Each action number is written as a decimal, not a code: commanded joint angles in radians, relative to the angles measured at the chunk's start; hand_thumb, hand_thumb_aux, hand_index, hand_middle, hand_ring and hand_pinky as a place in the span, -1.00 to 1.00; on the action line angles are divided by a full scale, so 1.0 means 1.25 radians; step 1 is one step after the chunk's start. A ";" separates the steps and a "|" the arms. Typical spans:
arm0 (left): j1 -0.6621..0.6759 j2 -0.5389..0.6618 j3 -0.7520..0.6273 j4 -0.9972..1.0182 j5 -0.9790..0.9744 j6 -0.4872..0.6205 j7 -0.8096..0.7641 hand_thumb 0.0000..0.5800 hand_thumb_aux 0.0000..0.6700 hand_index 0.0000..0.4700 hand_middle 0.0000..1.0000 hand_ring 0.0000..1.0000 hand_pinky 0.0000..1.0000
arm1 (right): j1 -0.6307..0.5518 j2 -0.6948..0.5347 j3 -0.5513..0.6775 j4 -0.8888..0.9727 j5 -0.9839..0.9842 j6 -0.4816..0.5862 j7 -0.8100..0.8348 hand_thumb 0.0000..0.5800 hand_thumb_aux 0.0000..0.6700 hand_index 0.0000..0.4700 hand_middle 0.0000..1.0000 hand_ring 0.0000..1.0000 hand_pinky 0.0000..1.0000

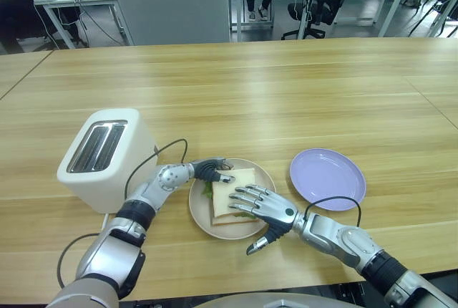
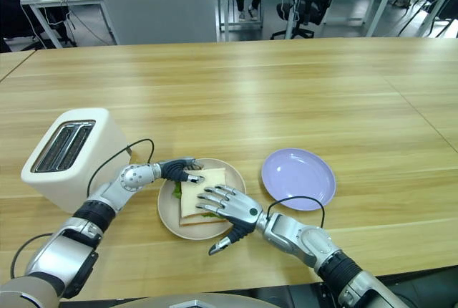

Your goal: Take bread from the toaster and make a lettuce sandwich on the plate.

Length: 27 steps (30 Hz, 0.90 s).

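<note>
A sandwich (image 1: 233,192) of white bread with green lettuce (image 1: 208,190) showing at its left edge lies on a beige plate (image 1: 263,172) near the table's front. My left hand (image 1: 212,170) rests at the sandwich's upper left corner, fingers curled and touching the top slice. My right hand (image 1: 259,206) lies open, fingers spread flat over the sandwich's right lower part. The white toaster (image 1: 107,156) stands to the left, and its slots look empty.
An empty purple plate (image 1: 327,178) sits just right of the beige plate. Black cables loop above both wrists. Bare wooden table (image 1: 272,93) stretches behind; desks and chairs stand in the room beyond.
</note>
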 commanded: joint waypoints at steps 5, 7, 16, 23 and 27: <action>-0.045 0.094 -0.059 -0.244 0.346 0.065 0.361 -1.00 -1.00 -1.00 -0.51 -0.51 -0.51 | 0.012 0.004 0.044 0.103 0.015 0.001 0.106 -1.00 -1.00 -1.00 -1.00 -1.00 -1.00; -0.037 0.114 -0.050 -0.297 0.388 0.097 0.407 -1.00 -1.00 -1.00 -0.51 -0.51 -0.51 | 0.010 0.008 0.048 0.117 0.018 0.003 0.115 -1.00 -1.00 -1.00 -1.00 -1.00 -1.00; 0.085 0.124 0.115 -0.406 -0.004 0.050 0.324 0.87 0.50 0.47 -0.17 -0.17 -0.17 | -0.034 0.018 -0.028 0.143 0.053 0.034 0.005 -0.56 -0.76 -0.77 -1.00 -1.00 -1.00; 0.243 0.143 0.162 -0.443 -0.446 -0.018 0.024 1.00 1.00 0.96 1.00 1.00 1.00 | -0.026 0.040 -0.224 0.065 0.367 -0.057 -0.019 1.00 1.00 0.96 1.00 1.00 1.00; 0.320 0.161 0.160 -0.505 -0.614 -0.009 -0.137 1.00 1.00 0.96 1.00 1.00 1.00 | 0.012 0.039 -0.224 0.019 0.604 -0.116 0.174 1.00 1.00 0.96 1.00 1.00 1.00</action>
